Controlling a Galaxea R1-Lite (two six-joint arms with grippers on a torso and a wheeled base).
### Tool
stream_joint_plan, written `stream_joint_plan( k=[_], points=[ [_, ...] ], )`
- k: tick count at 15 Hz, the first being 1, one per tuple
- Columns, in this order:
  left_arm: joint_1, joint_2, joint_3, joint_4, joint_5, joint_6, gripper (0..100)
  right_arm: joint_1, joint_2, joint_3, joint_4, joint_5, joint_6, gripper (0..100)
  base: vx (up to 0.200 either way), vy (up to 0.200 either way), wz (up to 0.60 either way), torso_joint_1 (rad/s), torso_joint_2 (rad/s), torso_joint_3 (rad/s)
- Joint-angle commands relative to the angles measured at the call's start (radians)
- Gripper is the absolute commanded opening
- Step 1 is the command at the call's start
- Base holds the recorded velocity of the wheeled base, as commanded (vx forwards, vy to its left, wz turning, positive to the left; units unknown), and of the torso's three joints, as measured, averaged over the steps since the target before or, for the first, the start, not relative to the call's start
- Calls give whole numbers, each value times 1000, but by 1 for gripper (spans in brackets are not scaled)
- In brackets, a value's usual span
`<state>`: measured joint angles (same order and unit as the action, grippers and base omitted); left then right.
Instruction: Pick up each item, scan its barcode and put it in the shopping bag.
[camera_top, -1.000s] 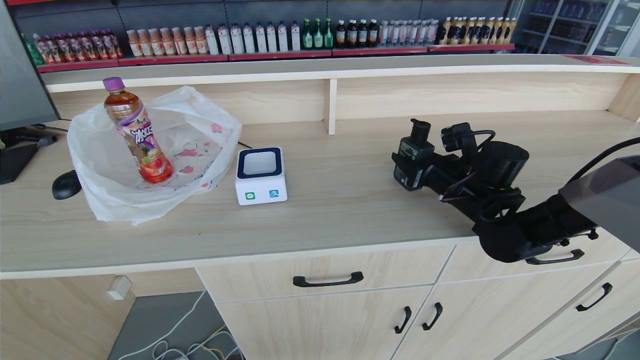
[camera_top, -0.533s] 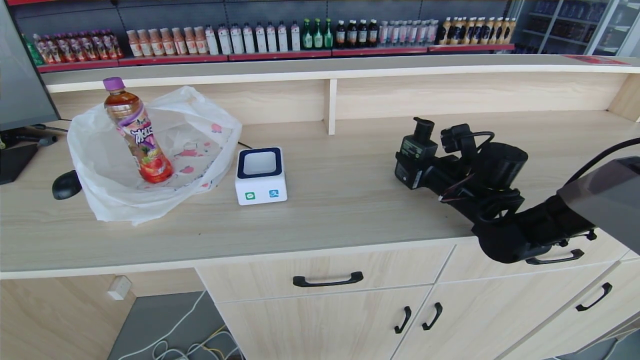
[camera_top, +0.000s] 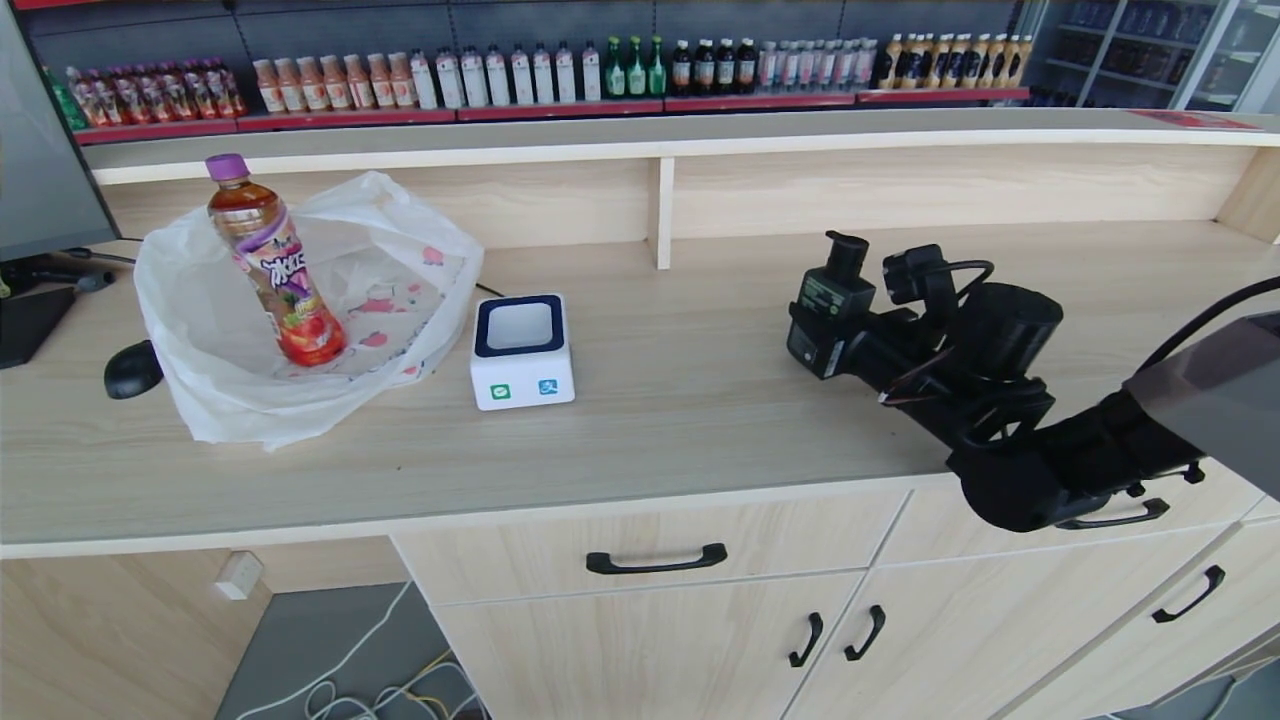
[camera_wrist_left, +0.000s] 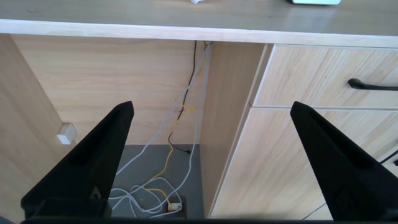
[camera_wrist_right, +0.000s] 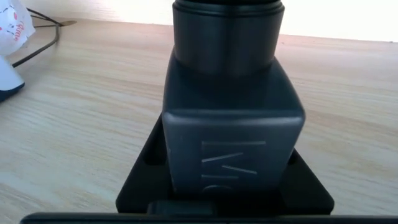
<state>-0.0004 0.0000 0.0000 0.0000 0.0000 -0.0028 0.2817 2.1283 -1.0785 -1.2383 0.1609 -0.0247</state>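
Observation:
A dark square bottle (camera_top: 830, 310) with a black round cap is held just above the right half of the wooden counter (camera_top: 680, 400), my right gripper (camera_top: 862, 345) shut on it. Up close, the bottle (camera_wrist_right: 233, 137) sits between the black fingers (camera_wrist_right: 140, 183). The white scanner (camera_top: 522, 350) with its dark-framed window stands at the middle of the counter, well to the left of the held bottle. Left of it, the white shopping bag (camera_top: 400, 290) lies open with a purple-capped tea bottle (camera_top: 272, 262) standing in it. My left gripper (camera_wrist_left: 205, 162) hangs open in front of the counter.
A black mouse (camera_top: 132, 370) and a monitor base (camera_top: 30, 310) sit at the counter's far left. An upright divider (camera_top: 660, 210) stands at the back under the raised shelf. Drawers with black handles (camera_top: 655, 560) lie below, and cables (camera_wrist_left: 171, 180) hang beneath the counter.
My right gripper with the dark bottle has barely changed place, but is moving now. The bag, tea bottle and scanner have not moved.

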Motion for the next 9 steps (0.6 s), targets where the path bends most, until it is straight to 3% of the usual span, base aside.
stream_joint_plan(
  k=[1, 9],
  points=[
    [0, 0, 0, 0, 0, 0, 100, 16, -64, 71, -36, 5, 3, 0, 0, 0, 0, 0, 0, 0],
    [0, 0, 0, 0, 0, 0, 100, 28, -258, 439, -262, 19, 72, 0, 0, 0, 0, 0, 0, 0]
  ],
)
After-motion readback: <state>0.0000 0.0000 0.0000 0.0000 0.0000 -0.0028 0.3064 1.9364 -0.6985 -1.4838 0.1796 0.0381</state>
